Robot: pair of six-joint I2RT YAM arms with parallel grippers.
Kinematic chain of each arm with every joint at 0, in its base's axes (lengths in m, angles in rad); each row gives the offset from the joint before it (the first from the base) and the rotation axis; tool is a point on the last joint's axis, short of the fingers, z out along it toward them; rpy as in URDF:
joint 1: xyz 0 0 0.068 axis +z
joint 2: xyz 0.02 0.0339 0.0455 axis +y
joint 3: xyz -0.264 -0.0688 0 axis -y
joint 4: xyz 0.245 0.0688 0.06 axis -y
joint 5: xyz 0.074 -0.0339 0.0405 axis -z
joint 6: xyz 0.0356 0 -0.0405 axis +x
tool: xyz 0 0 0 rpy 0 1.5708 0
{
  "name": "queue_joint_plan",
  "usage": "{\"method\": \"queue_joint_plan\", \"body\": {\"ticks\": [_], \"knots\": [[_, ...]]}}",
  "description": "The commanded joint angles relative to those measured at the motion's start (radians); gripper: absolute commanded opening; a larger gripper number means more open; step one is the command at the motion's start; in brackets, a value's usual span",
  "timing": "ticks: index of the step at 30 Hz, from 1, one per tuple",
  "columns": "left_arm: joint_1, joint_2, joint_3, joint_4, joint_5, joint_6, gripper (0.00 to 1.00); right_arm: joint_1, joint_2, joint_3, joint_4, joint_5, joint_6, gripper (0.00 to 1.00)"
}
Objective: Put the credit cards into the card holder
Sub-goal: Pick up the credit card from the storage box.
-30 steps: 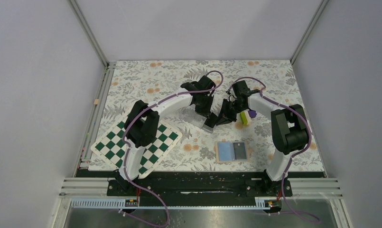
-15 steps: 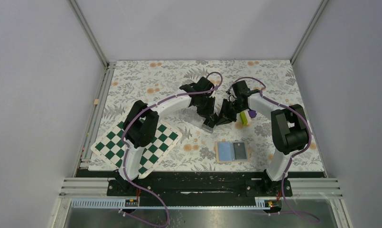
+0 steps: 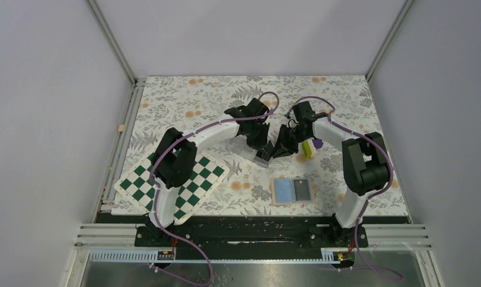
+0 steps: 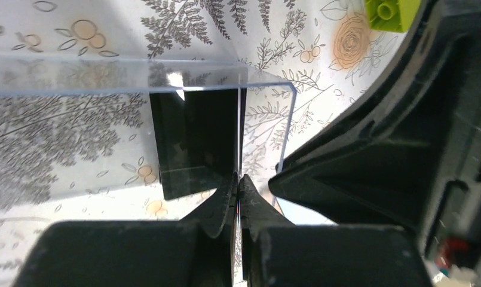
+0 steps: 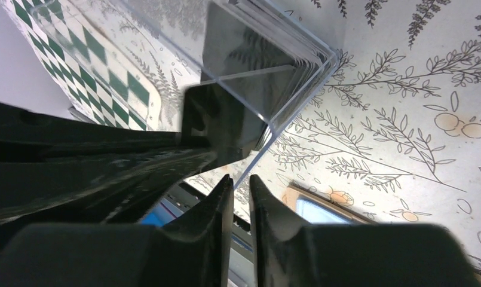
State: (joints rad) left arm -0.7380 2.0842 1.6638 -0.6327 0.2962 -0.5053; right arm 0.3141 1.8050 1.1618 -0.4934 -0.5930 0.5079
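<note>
The left pincer (image 4: 238, 182) is shut tight on a thin dark card in the clear box (image 4: 106, 137), which runs straight down between its fingertips. More dark cards (image 4: 193, 143) stand on edge inside the box, just behind that one. The right pincer (image 5: 241, 182) is all but closed, with only a narrow slit between its jaws. A lower corner of the box comes right to its tips, but whether it pinches that corner cannot be told. From the right wrist the cards look like a slightly fanned stack leaning against the box's end wall.

From above, the two pincers meet nose to nose at the box in the middle of the floral desk (image 3: 184, 95). The wallet (image 3: 281, 191) lies open and flat nearer the arm bases, between the box and the right arm's base, well apart from both pincers. Its left half shows light blue lining, and one dark card (image 3: 301, 189) lies on its right half. A purple and yellow-green block (image 3: 308, 147) sits just right of the right pincer. A green-and-white chequered board (image 3: 166, 185) lies at the near left, partly under the left arm
</note>
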Motion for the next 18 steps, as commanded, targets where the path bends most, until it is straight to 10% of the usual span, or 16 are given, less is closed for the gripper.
{"method": "queue_joint_plan", "body": {"ticks": [1, 10, 18], "knots": [[0.012, -0.194, -0.013, 0.037, -0.120, -0.028, 0.00, 0.000, -0.113, -0.011, -0.049, 0.026, -0.035, 0.32], [0.047, -0.515, -0.319, 0.189, -0.018, -0.195, 0.00, -0.035, -0.410, -0.089, -0.004, -0.084, -0.054, 0.76], [0.045, -0.813, -0.837, 0.903, 0.226, -0.654, 0.00, -0.058, -0.634, -0.375, 0.372, -0.387, 0.224, 0.66]]}}
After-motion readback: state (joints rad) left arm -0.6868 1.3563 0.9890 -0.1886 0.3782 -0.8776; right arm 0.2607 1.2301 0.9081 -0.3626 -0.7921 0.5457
